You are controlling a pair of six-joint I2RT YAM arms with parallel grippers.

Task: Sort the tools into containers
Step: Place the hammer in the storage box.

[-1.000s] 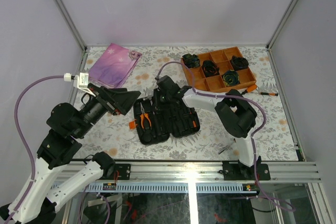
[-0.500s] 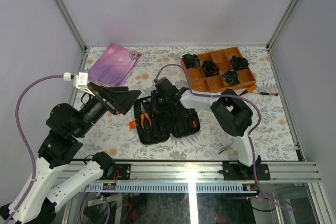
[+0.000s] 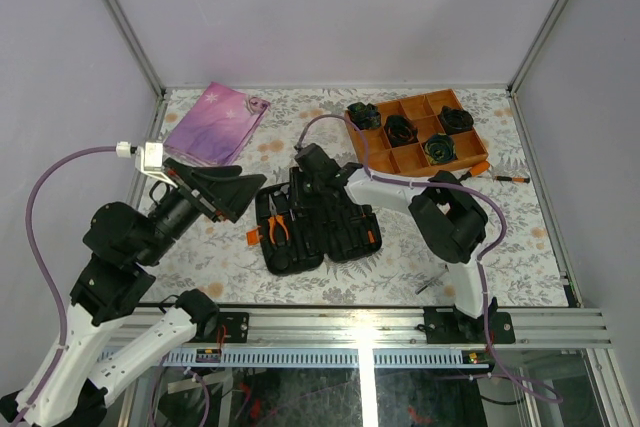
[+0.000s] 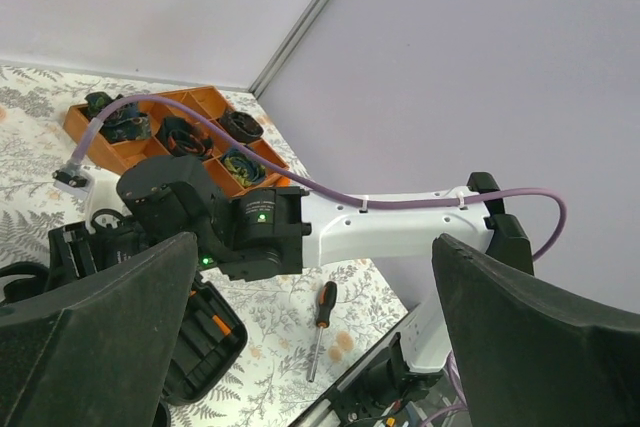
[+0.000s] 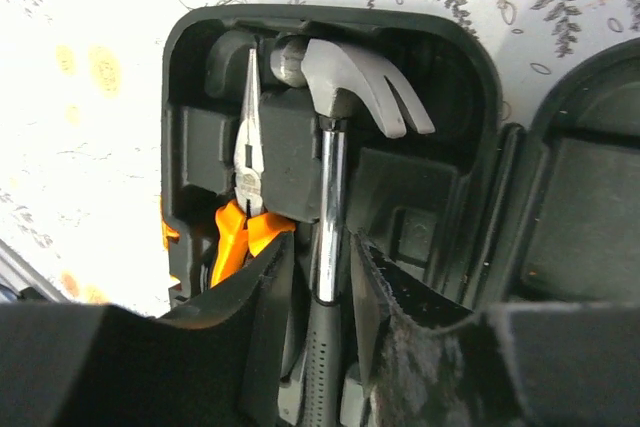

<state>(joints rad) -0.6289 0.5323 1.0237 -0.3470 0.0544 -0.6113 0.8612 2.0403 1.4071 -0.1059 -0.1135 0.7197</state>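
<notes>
open black rounded-corner tool case [image 3: 285,262] at mid-table. right gripper [image 5: 320,267] over its 12 o'clock end, jaws narrowly parted either side of a chrome-shafted, black-grip hammer [image 5: 330,187] lying in its slot, with slim gaps showing. orange-handled needle-nose pliers [image 5: 245,182] slotted at the hammer's 9 o'clock. left gripper [image 3: 238,192] raised at the case's 9 o'clock, spread wide, empty.

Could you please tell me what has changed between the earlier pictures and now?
The right gripper edged slightly left over the open tool case; its fingers now straddle the handle of the hammer with a gap, so it looks released. The left gripper, wide open, drifted slightly left. The case, pliers, orange tray and pink pouch lie as before.
</notes>
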